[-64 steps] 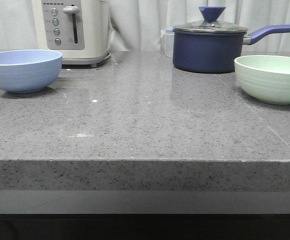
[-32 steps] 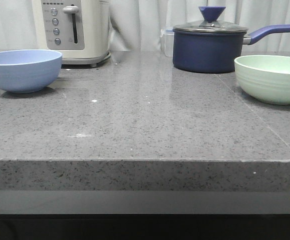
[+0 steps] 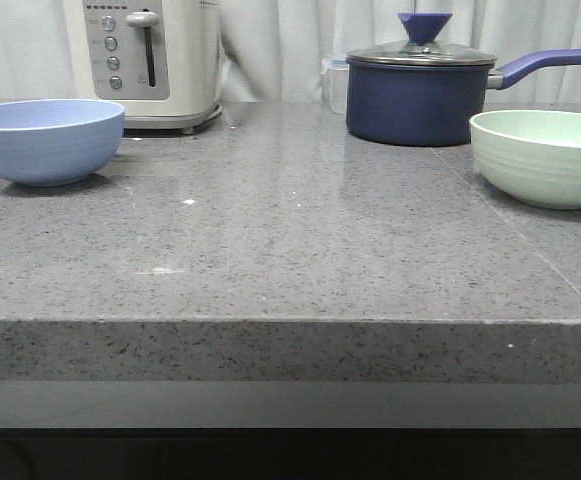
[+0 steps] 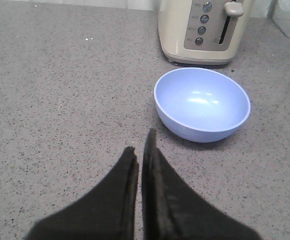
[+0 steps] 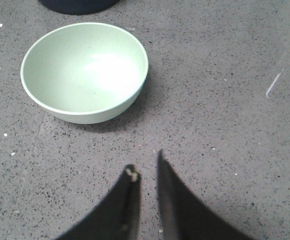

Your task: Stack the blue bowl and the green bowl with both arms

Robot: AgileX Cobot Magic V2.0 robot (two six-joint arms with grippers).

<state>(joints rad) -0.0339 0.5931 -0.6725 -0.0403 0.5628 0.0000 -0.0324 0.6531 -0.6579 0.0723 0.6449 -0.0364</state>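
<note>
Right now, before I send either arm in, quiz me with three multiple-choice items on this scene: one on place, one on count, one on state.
1. In the front view, what stands just behind the blue bowl?
A. toaster
B. saucepan
C. green bowl

2. How many bowls are on the counter?
A. one
B. two
C. three

3. How is the left tool?
A. shut on the blue bowl
B. wide open
C. shut, holding nothing

Answers:
1. A, the toaster rises behind it at far left, while the saucepan sits by the green bowl at right.
2. B, only one blue and one green, standing apart.
3. C, its fingers meet above bare counter, short of the bowl.
</note>
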